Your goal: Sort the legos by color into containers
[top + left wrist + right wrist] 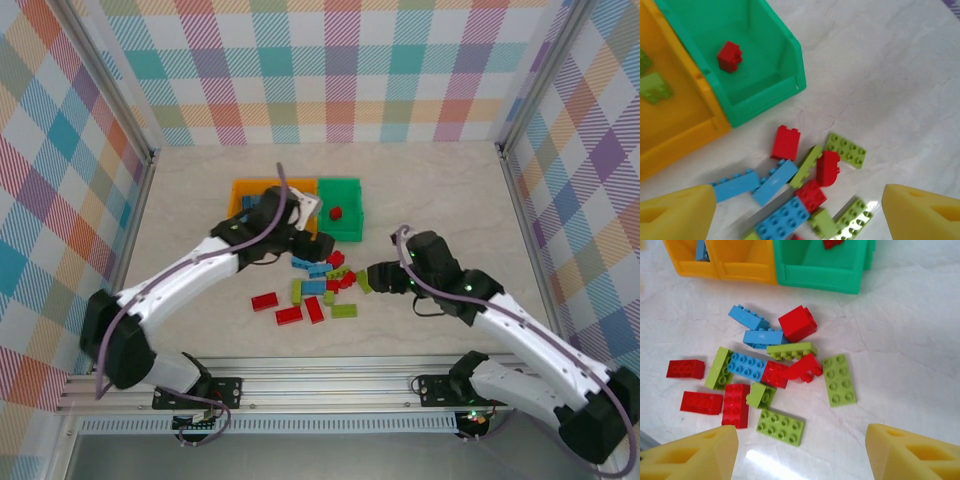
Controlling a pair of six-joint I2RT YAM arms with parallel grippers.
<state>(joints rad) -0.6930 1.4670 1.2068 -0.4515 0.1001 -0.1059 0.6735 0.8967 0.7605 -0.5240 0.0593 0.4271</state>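
Observation:
The legos (320,285) lie in a loose pile of blue, lime and red bricks on the table in front of the containers. One red brick (730,56) sits in the green container (765,95). Lime bricks (654,87) lie in the orange container (685,130) beside it. A blue brick (701,250) is in the far-left orange container (687,265). My left gripper (800,220) hangs open above the pile's far side, near the bins' front. On the pile's right side my right gripper (802,455) is open too, over bare table just short of a lime plate (781,427).
Checked walls close the table in on the left, back and right (560,120). An aluminium rail (330,385) runs along the near edge by the arm bases. Bare tabletop (440,200) extends right of the green container.

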